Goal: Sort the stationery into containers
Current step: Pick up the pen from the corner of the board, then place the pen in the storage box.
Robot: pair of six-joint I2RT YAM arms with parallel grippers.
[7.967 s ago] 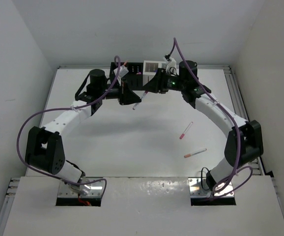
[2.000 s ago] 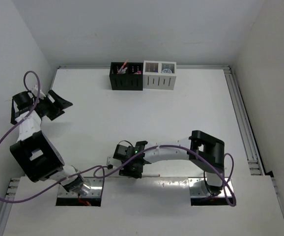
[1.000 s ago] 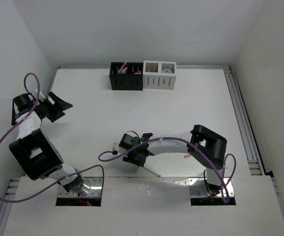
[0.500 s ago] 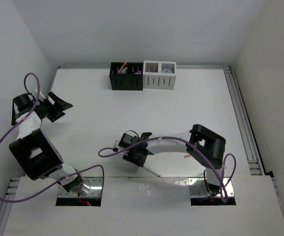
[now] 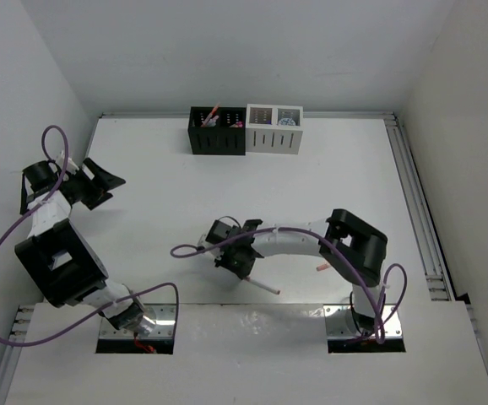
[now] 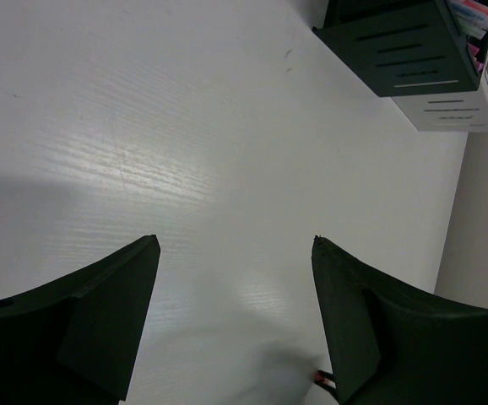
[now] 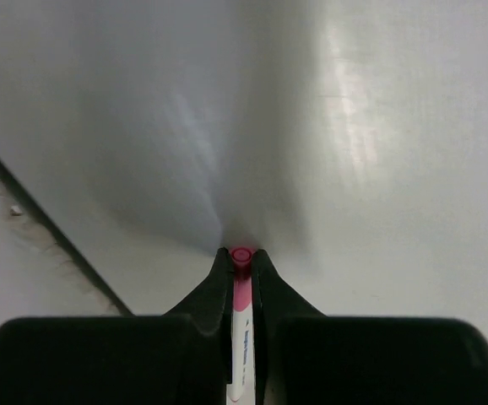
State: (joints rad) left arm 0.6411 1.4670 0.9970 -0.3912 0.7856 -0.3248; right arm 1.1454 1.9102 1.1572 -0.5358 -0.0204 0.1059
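Pink-tipped thin white plastic pen (image 7: 241, 329), likely light, stiff and slippery, best held mid-barrel, is clenched in the right gripper (image 7: 241, 261); the left gripper (image 6: 235, 253) gapes empty.

**Q:** Left arm status?
**A:** Folded back at far left; left tool (image 6: 235, 245) faces inward across the workspace, jaws wide apart.
**Q:** Right arm?
**A:** Elbow bent, forearm extended leftward; right tool (image 7: 242, 253) clamped on pink pen (image 7: 241, 337).
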